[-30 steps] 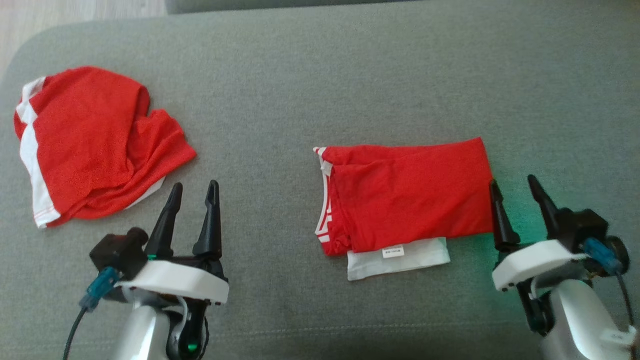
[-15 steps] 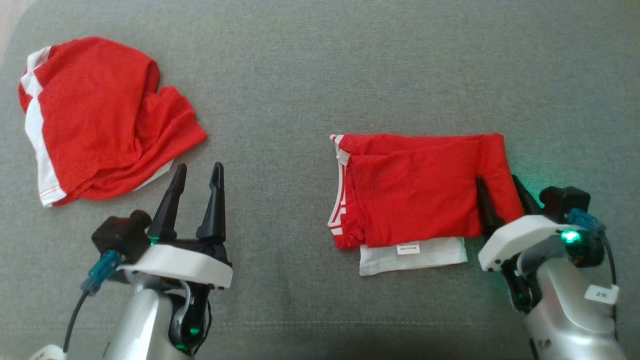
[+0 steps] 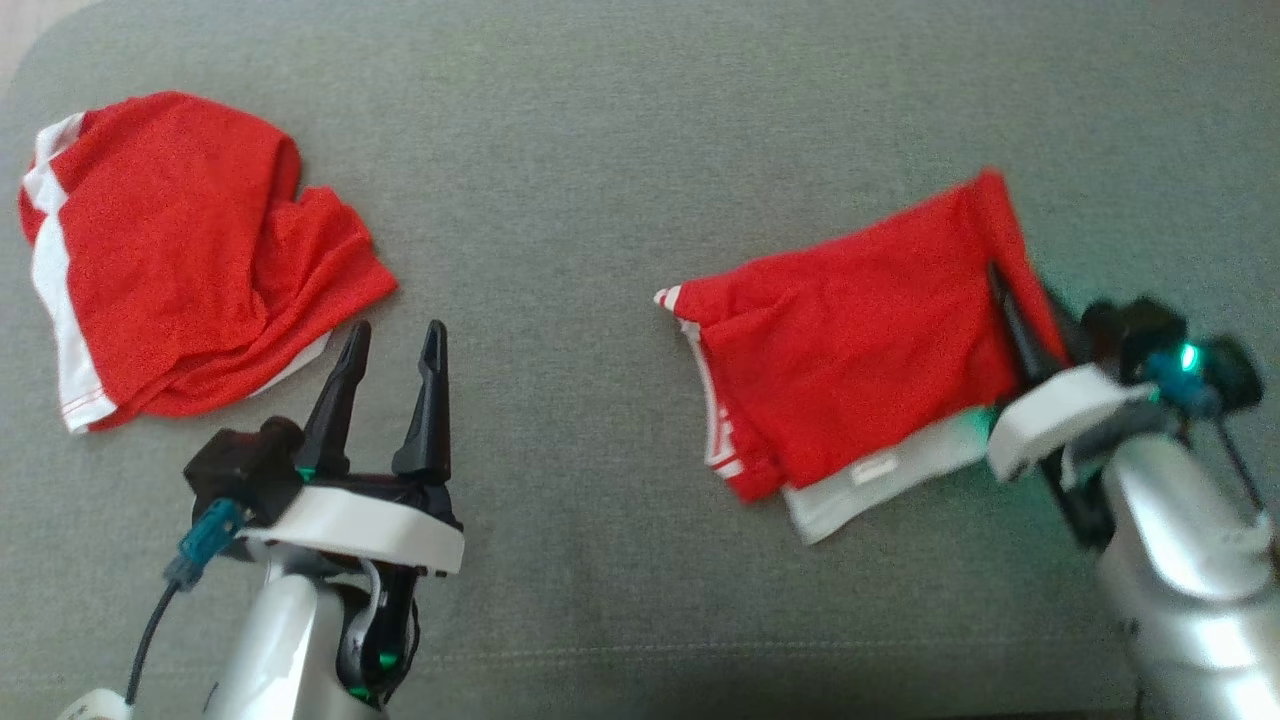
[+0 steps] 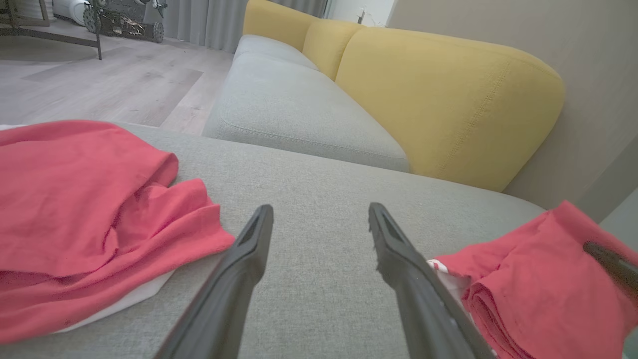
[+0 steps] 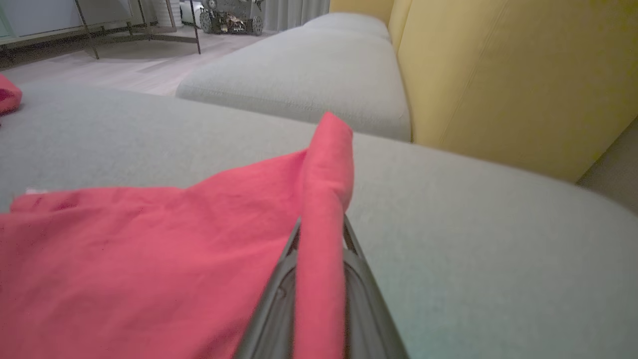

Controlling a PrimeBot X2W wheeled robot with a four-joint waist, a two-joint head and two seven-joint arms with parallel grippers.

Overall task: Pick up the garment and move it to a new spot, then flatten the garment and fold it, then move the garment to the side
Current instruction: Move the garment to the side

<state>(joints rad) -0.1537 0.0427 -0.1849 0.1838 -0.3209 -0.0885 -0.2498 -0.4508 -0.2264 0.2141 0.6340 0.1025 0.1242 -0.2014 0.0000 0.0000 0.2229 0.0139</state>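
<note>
The folded red garment [image 3: 860, 340] with white trim lies at the right of the grey cushion [image 3: 620, 160], skewed, its right edge lifted. My right gripper [image 3: 1025, 300] is shut on that right edge; in the right wrist view the red cloth [image 5: 319, 239] is pinched between the two fingers and stands up in a ridge. My left gripper [image 3: 390, 345] hovers open over bare cushion at the lower left, nothing between its fingers [image 4: 249, 249]. The folded garment [image 4: 528, 294] also appears at the lower right of the left wrist view.
A second red and white garment [image 3: 170, 260] lies crumpled at the cushion's far left, just beyond the left gripper. Yellow sofa backrests [image 4: 438, 89] rise past the cushion's far edge, with another grey seat [image 4: 294, 109] and wooden floor [image 4: 99, 85] beyond.
My right gripper has shut on the folded garment's right edge and drawn it up and to the right, turning the garment askew. The left gripper has stayed put. The head camera has shifted.
</note>
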